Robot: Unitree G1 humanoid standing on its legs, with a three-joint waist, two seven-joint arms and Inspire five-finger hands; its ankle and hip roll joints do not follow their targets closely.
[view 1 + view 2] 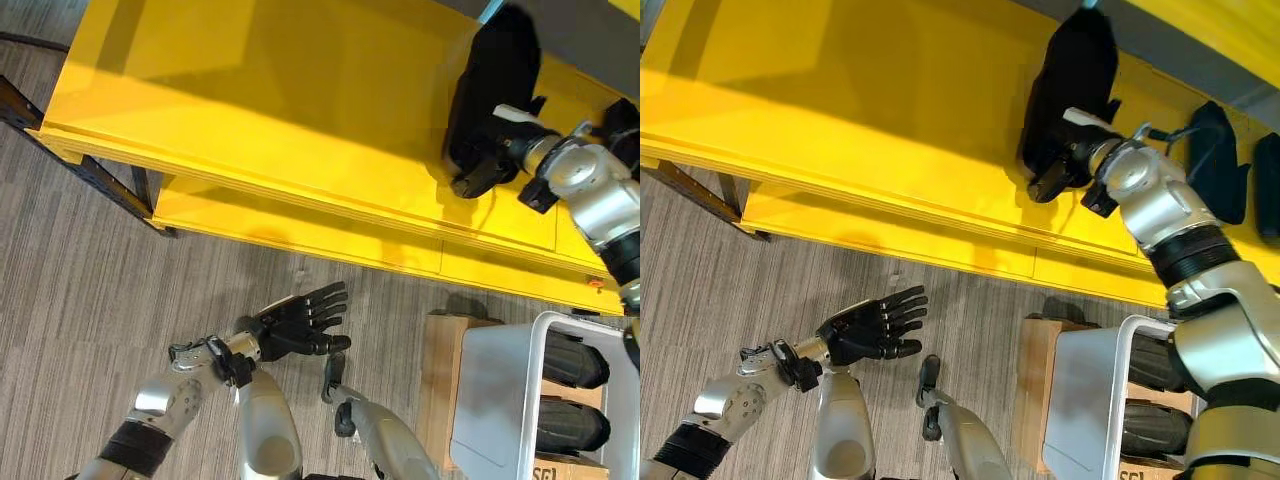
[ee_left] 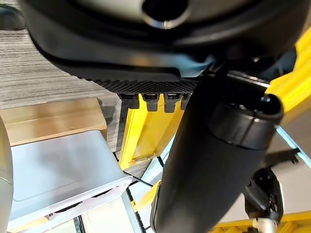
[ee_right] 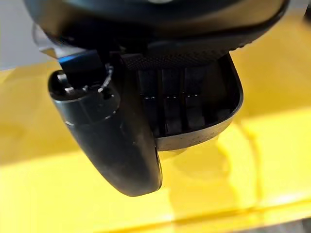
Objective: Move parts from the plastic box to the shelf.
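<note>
A large black part is held in my right hand above the yellow shelf at the right. My right hand is shut on its lower edge, and in the right wrist view the fingers curl inside the part's rim with the thumb beside it. The grey-white plastic box sits at the lower right with two black parts inside. My left hand hangs open over the floor, holding nothing; its thumb shows in the left wrist view.
Two more black parts lie further right on the shelf. The plastic box rests on a brown cardboard box. A lower yellow shelf board runs under the top one, on dark legs. Grey carpet covers the floor.
</note>
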